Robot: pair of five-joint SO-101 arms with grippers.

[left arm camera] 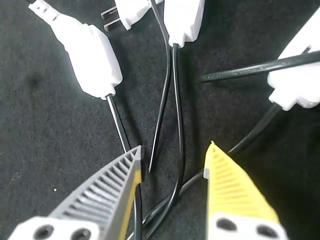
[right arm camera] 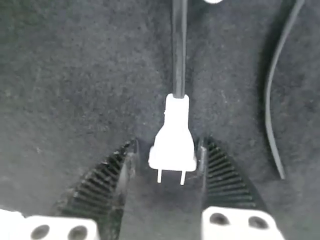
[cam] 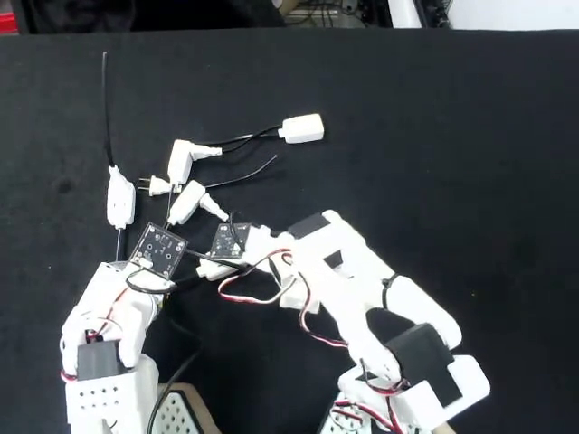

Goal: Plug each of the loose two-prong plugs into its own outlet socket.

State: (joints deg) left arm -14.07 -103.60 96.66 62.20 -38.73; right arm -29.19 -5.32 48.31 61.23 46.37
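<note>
The right gripper (right arm camera: 168, 146) has a white two-prong plug (right arm camera: 173, 142) between its two open dark ribbed fingers (right arm camera: 220, 167), not yet gripped. The plug is small. Its body is wide and flat, and it narrows to a thin white collar. There a black cord (right arm camera: 179, 45) leaves it and runs away over the black table (right arm camera: 75, 75). The two short metal prongs point back toward the wrist camera, and the fingers stand open on both sides of the wide body. In the high view this plug (cam: 215, 208) is just beyond the right arm's wrist, close to the other white parts.

The left gripper (left arm camera: 175, 147) is above the table with its fingers spread, one gray finger (left arm camera: 107, 192) and one yellow finger (left arm camera: 232, 192). Between them are only thin black cables (left arm camera: 177, 115) that lie on the table. Just beyond the gray finger lies a long white connector (left arm camera: 91, 50) with a rounded body, and its cable passes beside the gray fingertip. Farther on is a second plug (left arm camera: 127, 9) with two dark prongs, and beside it a third white body (left arm camera: 183, 20) with a cable at its end.

In the high view the long white connector (cam: 120, 197) lies at the left of the group, with the second plug (cam: 156, 187) just beside it. An angled white piece (cam: 185, 161) is near them, and a white block (cam: 302, 128) lies apart, farther up the table.
</note>
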